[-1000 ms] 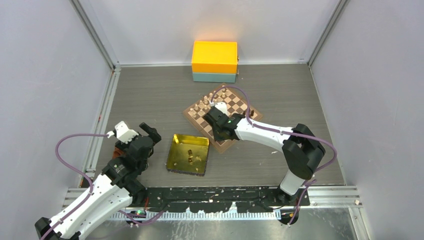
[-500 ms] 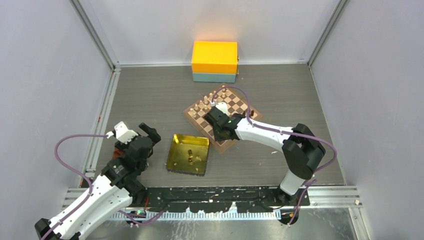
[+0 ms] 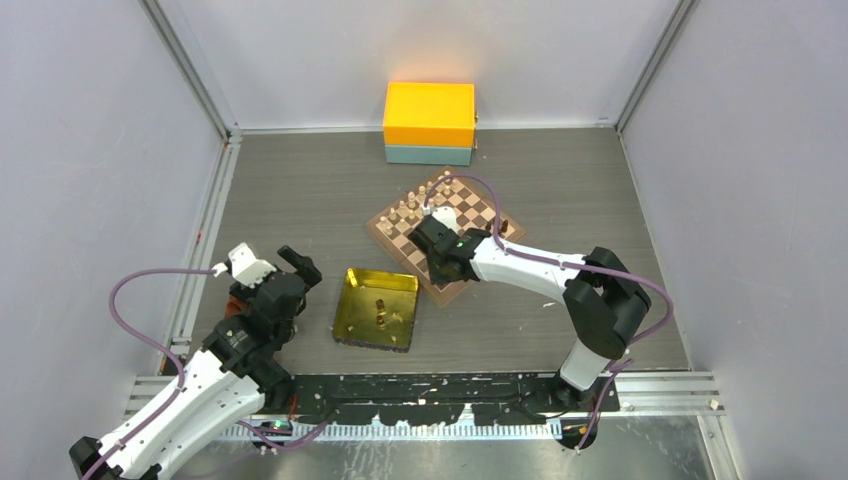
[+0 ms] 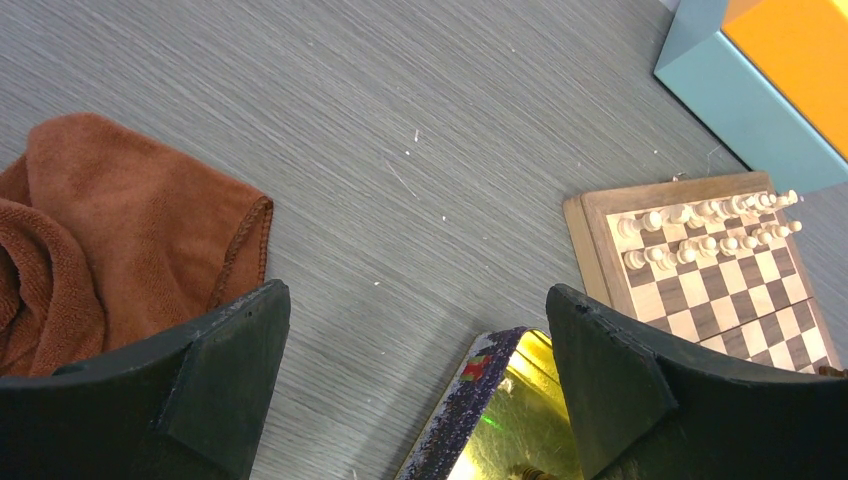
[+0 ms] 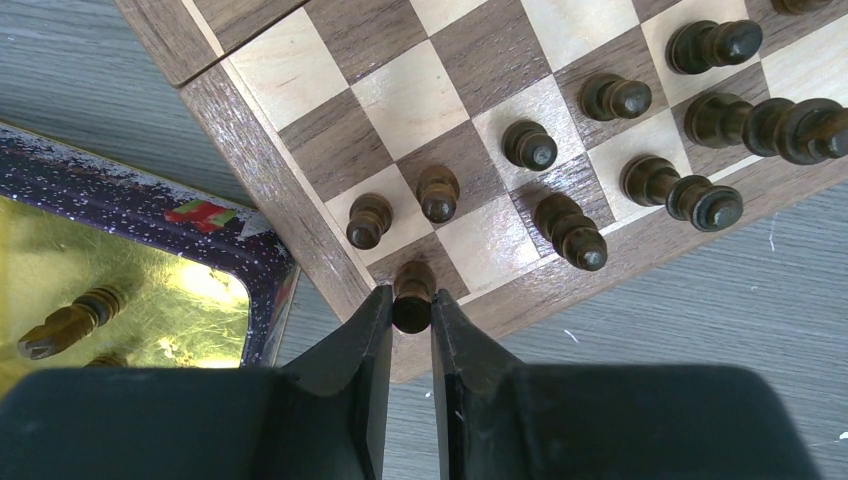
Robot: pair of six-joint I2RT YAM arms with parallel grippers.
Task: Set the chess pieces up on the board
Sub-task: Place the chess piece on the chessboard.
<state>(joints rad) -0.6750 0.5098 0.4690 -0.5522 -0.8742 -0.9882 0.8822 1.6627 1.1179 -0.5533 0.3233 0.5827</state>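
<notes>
- the right fingers (image 5: pixel 372 330) are clenched on the round head of one dark piece (image 5: pixel 412 290), one fingertip on each side of it.
- that dark piece stands upright with its base at the corner square of the board (image 5: pixel 262 175), the corner nearest the gold tray (image 5: pixel 120 195) (whether the base touches the wood i cannot tell).
- just beyond it, two more dark chessmen (image 5: pixel 438 192) stand side by side on the next squares, and others are spread along the same edge of the board; a few at the far right of the wrist view stand upright too.
- the tray sits just beside that corner of the board, and a couple of dark chessmen lie on their sides in it (image 5: pixel 65 322).
- the pale chessmen (image 4: pixel 690 240) stand in two rows along the opposite edge of the board.
- the left fingers (image 4: pixel 220 370) are spread wide with nothing between them, hanging above the grey surface (image 4: pixel 400 120) between a brown cloth (image 4: pixel 100 240) and the tray.
- an orange and teal box (image 3: pixel 429 122) sits at the back wall, apart from the board.
</notes>
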